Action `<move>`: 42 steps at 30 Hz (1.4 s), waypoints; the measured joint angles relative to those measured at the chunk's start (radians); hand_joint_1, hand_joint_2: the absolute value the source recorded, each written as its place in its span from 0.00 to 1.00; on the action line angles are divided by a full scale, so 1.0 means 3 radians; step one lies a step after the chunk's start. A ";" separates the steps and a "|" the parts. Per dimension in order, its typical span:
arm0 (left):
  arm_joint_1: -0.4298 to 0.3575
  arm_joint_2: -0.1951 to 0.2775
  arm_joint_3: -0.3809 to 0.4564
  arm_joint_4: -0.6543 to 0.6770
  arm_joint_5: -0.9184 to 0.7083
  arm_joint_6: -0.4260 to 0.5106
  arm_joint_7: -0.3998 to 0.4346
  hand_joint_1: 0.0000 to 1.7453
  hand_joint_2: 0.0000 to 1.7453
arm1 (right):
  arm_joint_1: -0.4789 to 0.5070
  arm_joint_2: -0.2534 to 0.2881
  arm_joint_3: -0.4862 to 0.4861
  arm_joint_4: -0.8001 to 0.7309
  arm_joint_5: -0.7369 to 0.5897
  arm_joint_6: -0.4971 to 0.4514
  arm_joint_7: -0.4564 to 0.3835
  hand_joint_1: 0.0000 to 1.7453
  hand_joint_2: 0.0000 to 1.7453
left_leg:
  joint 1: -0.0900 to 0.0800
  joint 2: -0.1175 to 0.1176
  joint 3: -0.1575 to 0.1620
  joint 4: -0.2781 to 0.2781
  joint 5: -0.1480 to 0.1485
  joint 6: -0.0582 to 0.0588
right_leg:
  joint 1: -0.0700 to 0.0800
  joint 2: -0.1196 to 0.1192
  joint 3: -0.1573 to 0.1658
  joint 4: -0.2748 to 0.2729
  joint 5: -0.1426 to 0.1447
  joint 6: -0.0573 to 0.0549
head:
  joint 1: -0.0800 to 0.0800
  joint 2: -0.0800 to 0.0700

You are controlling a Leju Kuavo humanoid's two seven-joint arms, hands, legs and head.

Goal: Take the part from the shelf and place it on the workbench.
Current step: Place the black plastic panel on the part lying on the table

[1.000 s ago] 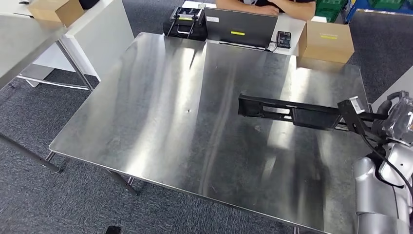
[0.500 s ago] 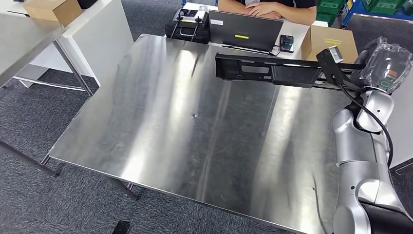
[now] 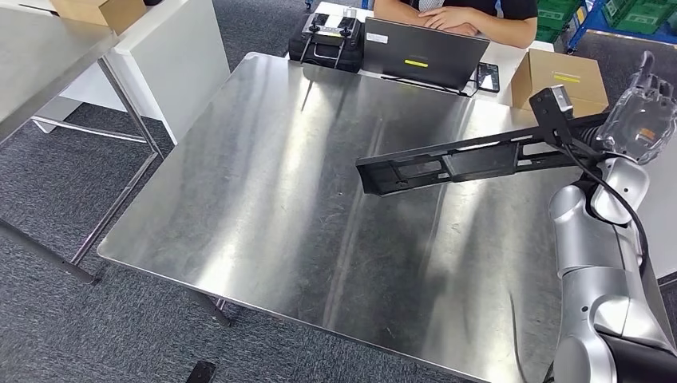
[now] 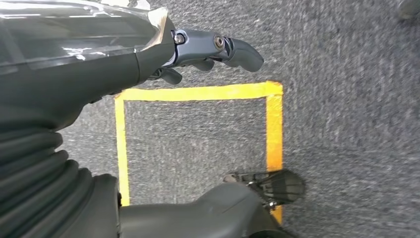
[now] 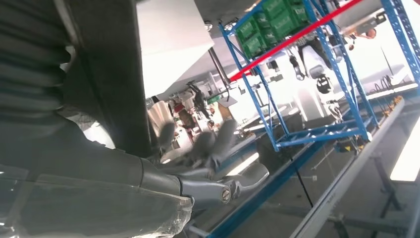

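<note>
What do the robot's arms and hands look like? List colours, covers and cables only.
The right arm is made of rounded silver segments, with a black cable running up it to a small black camera block. The right robot hand is dark grey under a clear, glossy plastic wrap. The left robot hand has a grey ribbed cover, the same clear wrap, and dark blue-grey fingers with metal pivot screws.

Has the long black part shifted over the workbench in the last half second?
Yes. The long black part, held by the right hand, has dropped away from the laptop toward the middle of the workbench, its free end tilted lower.
</note>
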 joint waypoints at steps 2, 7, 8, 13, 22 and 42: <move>0.0001 0.0001 -0.0004 0.0000 -0.0014 -0.0024 0.0037 0.00 0.00 | 0.0038 -0.0012 -0.0016 0.0010 -0.0010 0.0000 0.0000 0.00 0.00 | 0.0000 0.0001 0.0000 0.0000 0.0000 0.0001 | -0.0001 0.0000 0.0016 -0.0006 0.0004 0.0041 | 0.0000 0.0000; 0.0002 0.0009 -0.0011 0.0000 -0.0061 -0.0156 0.0124 0.00 0.00 | 0.0115 -0.0032 -0.0057 0.0025 -0.0032 0.0035 -0.0011 0.00 0.00 | 0.0000 0.0004 0.0001 0.0002 0.0000 0.0001 | -0.0001 0.0000 0.0031 -0.0008 0.0007 0.0108 | -0.0002 0.0000; 0.0003 0.0010 -0.0018 0.0000 -0.0080 -0.0183 0.0142 0.00 0.00 | 0.0134 -0.0036 -0.0065 0.0025 -0.0032 0.0052 -0.0015 0.00 0.00 | 0.0001 0.0005 0.0002 0.0002 0.0000 0.0001 | 0.0000 0.0000 0.0032 -0.0008 0.0006 0.0115 | -0.0002 0.0000; 0.0003 0.0019 -0.0073 0.0000 -0.0175 -0.0252 0.0203 0.00 0.00 | 0.0208 -0.0087 -0.0123 0.0025 -0.0131 0.0908 -0.0014 0.00 0.00 | 0.0011 0.0008 0.0005 0.0000 0.0000 0.0001 | 0.0007 0.0001 0.0031 -0.0006 0.0001 0.0125 | -0.0003 0.0000; -0.0014 0.0051 -0.0129 0.0000 -0.0327 -0.0307 0.0307 0.00 0.00 | 0.0152 -0.0614 -0.0109 0.0341 -0.0490 0.3038 -0.0315 0.00 0.00 | 0.0012 0.0000 0.0002 0.0000 0.0000 0.0000 | 0.0008 -0.0005 0.0034 -0.0005 0.0000 0.0125 | -0.0002 0.0000; -0.0008 0.0068 -0.0128 0.0000 -0.0314 -0.0235 0.0301 0.00 0.00 | -0.0337 -0.1124 0.0530 0.0541 -0.0908 0.3892 -0.0464 0.00 0.00 | 0.0010 0.0007 0.0004 0.0000 -0.0001 0.0000 | 0.0008 0.0000 0.0037 -0.0004 -0.0005 0.0135 | -0.0002 0.0000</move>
